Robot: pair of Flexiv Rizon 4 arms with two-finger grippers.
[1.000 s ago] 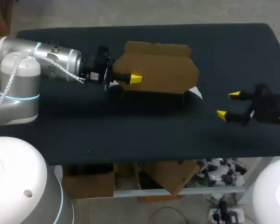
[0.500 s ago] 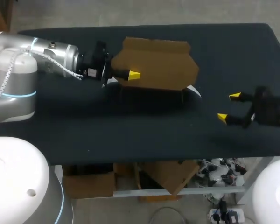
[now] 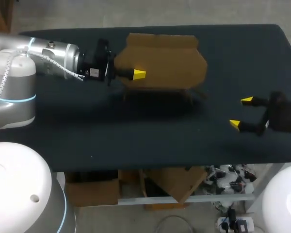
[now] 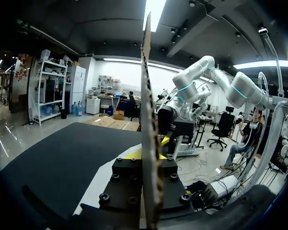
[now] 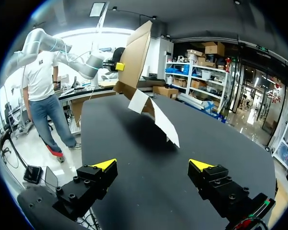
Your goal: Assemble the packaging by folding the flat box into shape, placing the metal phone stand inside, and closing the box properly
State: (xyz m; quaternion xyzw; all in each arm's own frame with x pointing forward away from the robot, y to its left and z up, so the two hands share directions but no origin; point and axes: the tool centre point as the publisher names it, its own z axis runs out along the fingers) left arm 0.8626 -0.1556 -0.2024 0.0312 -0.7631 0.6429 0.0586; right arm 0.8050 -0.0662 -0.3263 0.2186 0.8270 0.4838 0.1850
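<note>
Head view: left gripper clamped on the left edge of the flat cardboard box, which is held above the far middle of the black table. Right gripper spread, holding nothing, near the table's right edge, well apart from the box.
Left wrist view: box panel edge-on, pinched between both fingers.
Right wrist view: fingers wide apart; box ahead, tilted, one flap hanging down.

Left tool pinched on the flat box edge; right tool fingers wide apart, well aside.
</note>
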